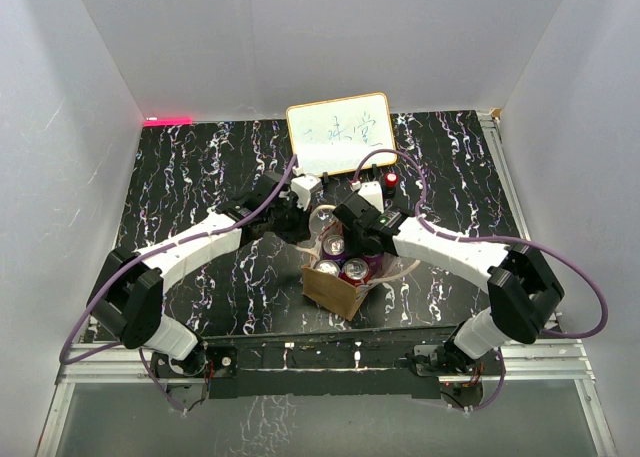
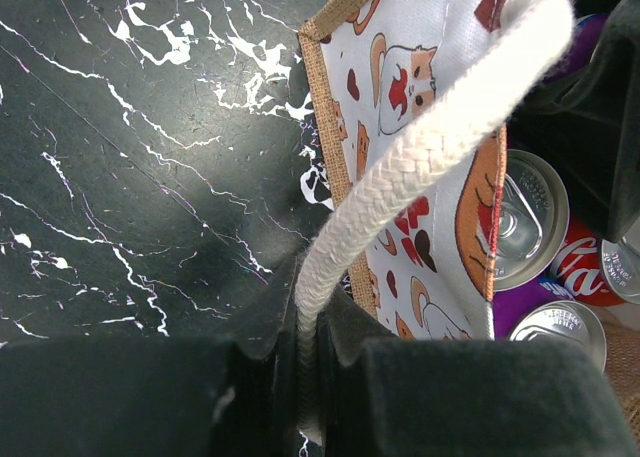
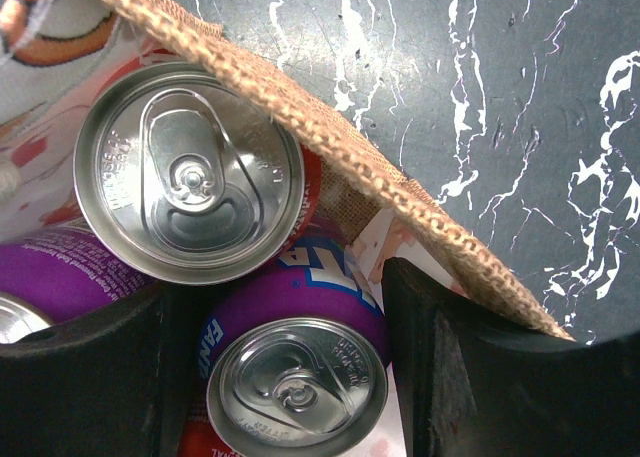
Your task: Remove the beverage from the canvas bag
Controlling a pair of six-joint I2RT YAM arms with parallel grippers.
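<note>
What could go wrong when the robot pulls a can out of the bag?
1. The purple can between the fingers of the right hand sits tight against the red can. That one might get dragged up or knocked over.
2. The left hand grips only the soft rope handle, so the bag might lift or tip along with the can.
</note>
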